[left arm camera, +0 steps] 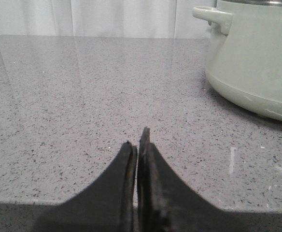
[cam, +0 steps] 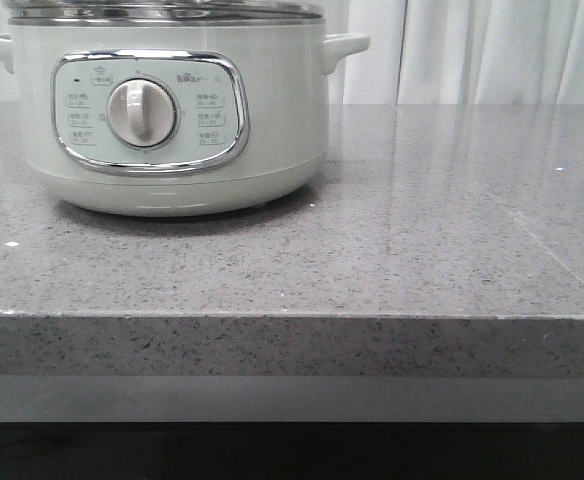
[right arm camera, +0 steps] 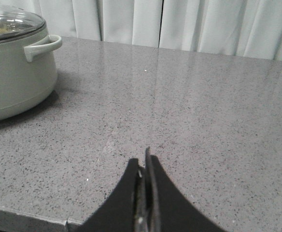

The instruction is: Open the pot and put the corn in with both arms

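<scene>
On the grey speckled counter [cam: 392,250] we see the pot [cam: 172,120] standing toward our left side, its lid [right arm camera: 8,24] seated on the rim, so the opening step is not yet done. We find no corn in any view, and we cannot say where it lies.

Our left gripper [left arm camera: 138,140] hangs low near the counter's front edge with its two dark fingers pressed together, holding nothing. Our right gripper [right arm camera: 146,159] is likewise closed and empty.

What matters for the first move is bearing. From the left wrist view, the pot sits ahead and off to the inner side, one side handle [left arm camera: 213,17] facing that arm. From the right wrist view, it lies ahead and across toward the left, the other handle [right arm camera: 42,46] turned our way, with bare counter between. We judge the left arm somewhat nearer, and both sets of fingers must part before either can take the lid.
</scene>
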Robot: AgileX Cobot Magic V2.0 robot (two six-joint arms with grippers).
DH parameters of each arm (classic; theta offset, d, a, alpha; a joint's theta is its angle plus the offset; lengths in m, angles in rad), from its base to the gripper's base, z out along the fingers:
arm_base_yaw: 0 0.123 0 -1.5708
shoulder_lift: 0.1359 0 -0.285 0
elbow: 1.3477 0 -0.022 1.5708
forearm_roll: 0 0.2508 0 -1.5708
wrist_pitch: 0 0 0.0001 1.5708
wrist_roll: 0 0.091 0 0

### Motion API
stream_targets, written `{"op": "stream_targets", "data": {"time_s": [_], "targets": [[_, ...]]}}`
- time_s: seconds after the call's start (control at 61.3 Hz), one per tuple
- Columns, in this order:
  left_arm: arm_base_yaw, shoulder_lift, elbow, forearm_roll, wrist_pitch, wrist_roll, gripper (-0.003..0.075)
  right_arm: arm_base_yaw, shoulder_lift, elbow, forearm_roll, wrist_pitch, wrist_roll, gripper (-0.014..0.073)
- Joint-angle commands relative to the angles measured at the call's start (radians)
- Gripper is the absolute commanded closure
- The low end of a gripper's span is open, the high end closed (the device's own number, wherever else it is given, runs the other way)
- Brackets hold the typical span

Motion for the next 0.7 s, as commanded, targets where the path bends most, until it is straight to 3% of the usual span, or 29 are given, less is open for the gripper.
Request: {"op": "stream_targets", "data": {"time_s": [0.0, 0.359, 0.522, 0.685], "targets": [[0.001, -0.023, 0.003, -0.011, -0.088, -0.010, 0.0738, -0.005, 0.011, 0.002, 0.004, -0.117, -0.004, 0.0653], [0.001, -0.021, 0.003, -0.011, -0.088, -0.010, 0.0738, -0.038, -0.105, 0.297, 0.004, -0.232, -0.004, 0.0653], [0.001, -0.021, 0.003, -0.011, -0.088, -0.010, 0.0738, -0.038, -0.106, 0.372, 0.005, -0.335, -0.004, 0.0653], [0.001, -0.021, 0.003, -0.011, -0.088, -0.010, 0.0738, -0.038, -0.106, 0.370, 0.005, -0.332, -0.004, 0.0653]]}}
